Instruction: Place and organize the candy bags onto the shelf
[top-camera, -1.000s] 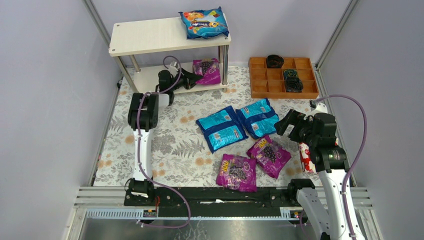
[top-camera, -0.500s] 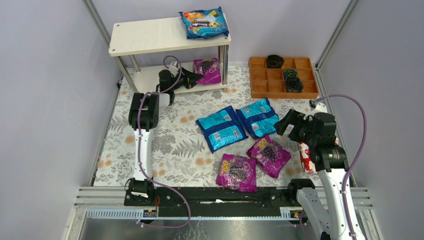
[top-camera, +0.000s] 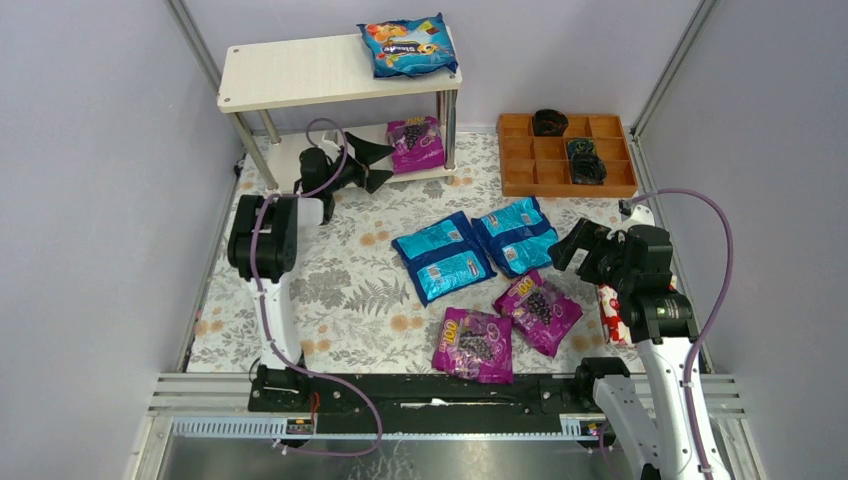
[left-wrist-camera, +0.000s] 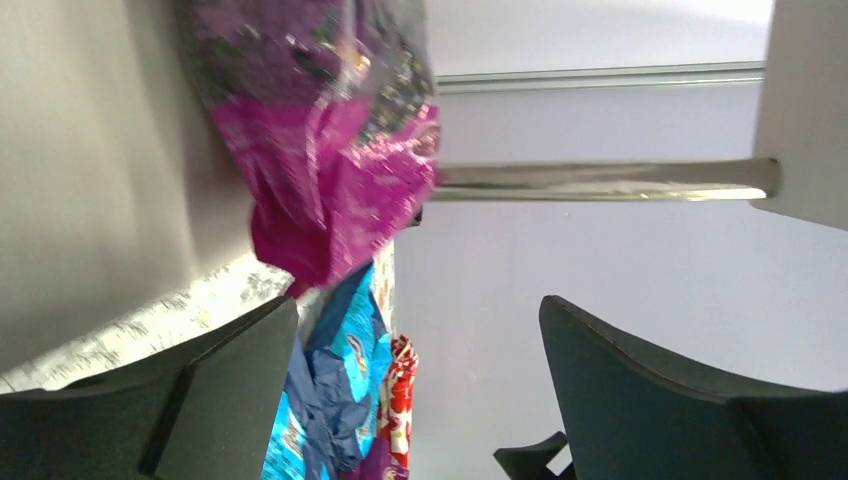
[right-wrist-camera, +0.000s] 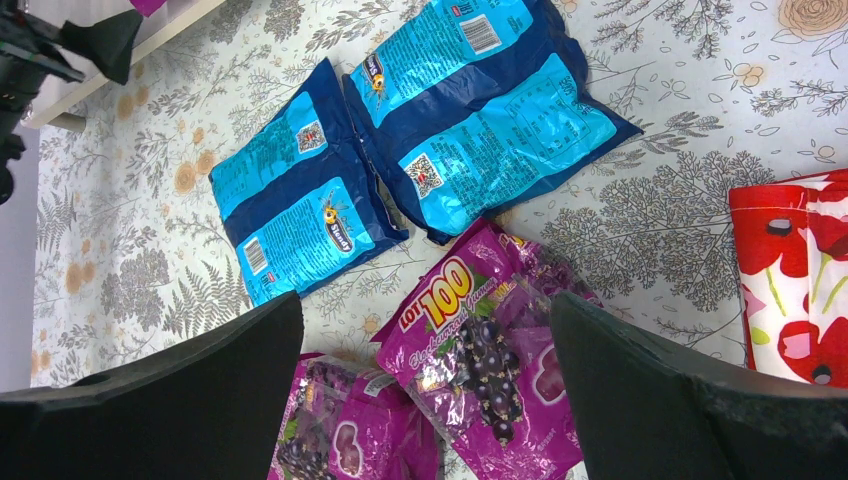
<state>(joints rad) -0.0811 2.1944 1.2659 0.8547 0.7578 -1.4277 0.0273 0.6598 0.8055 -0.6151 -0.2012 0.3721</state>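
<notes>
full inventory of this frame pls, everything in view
shelf: one, pale wood boards with silver legs, far left
blue candy bag: one, top tier, right end
purple candy bag: one, lower tier, right end
blue candy bags: two, side by side, mid table
purple candy bags: two, nearer the arms than the blue pair
flowered packet: one, white with red flowers, by the right arm, partly hidden
compartment tray: one, orange, far right
dark items: in some tray compartments, kind unclear
tablecloth: one, grey floral, covering the table
left gripper: open, by the lower tier
right gripper: open, above the table's purple bags
</notes>
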